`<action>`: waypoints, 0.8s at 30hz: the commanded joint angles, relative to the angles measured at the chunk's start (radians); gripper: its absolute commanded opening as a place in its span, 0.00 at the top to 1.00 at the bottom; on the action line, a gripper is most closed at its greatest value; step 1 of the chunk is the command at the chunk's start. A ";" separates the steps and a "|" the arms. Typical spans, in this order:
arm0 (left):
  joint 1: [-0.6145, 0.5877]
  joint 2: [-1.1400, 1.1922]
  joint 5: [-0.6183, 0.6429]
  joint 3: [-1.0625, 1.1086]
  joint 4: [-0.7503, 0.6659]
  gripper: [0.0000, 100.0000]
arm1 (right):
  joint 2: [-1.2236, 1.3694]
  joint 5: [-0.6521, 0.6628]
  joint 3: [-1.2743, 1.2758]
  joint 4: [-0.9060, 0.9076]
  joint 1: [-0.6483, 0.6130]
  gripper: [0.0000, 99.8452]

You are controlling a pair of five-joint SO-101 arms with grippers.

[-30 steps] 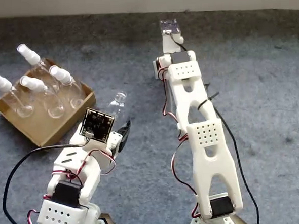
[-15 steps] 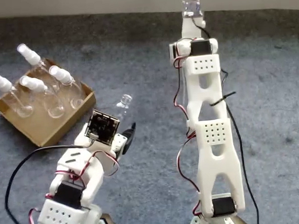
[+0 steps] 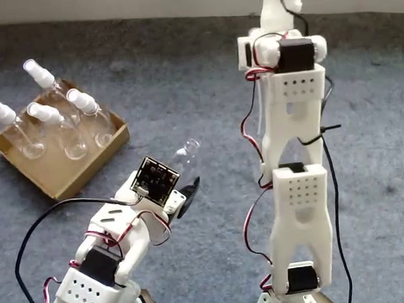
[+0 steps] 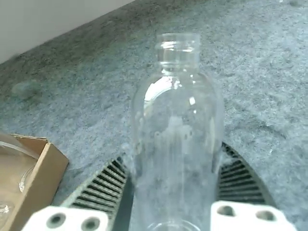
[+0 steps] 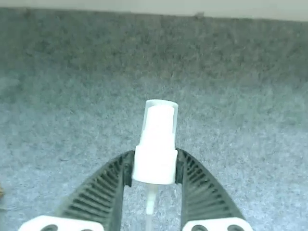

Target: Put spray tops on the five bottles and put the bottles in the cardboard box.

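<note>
Clear plastic fills my left claw point(image 4: 174, 156): it is clamped around the body of the one uncapped bottle point(image 4: 177, 91), held tilted above the grey carpet point(image 3: 184, 77) with its open neck pointing away from the arm. My right claw point(image 5: 154, 161) pinches a white spray top point(image 5: 160, 120) by its collar, far out over the carpet and well apart from the bottle, with the dip tube trailing back between the jaws. Four capped bottles point(image 3: 49, 116) lie in the cardboard box point(image 3: 116, 141). To join these cleanly, I'd bring the top in along the neck's axis and thread the tube first (it looks thin enough to buckle on the rim). Then I'd seat the collar squarely before twisting, with the left grip firm so the bottle cannot spin.
</note>
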 commanded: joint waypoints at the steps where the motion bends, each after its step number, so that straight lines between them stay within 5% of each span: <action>1: 0.019 -0.012 -0.009 0.039 -0.120 0.93 | -0.171 0.006 -0.131 0.027 -0.005 0.95; 6: 0.019 -0.012 -0.009 0.151 -0.316 0.93 | -0.309 0.005 -0.130 0.028 -0.007 0.95; 24: 0.013 -0.012 -0.009 0.145 -0.322 0.93 | -0.659 0.003 -0.122 0.030 -0.053 0.95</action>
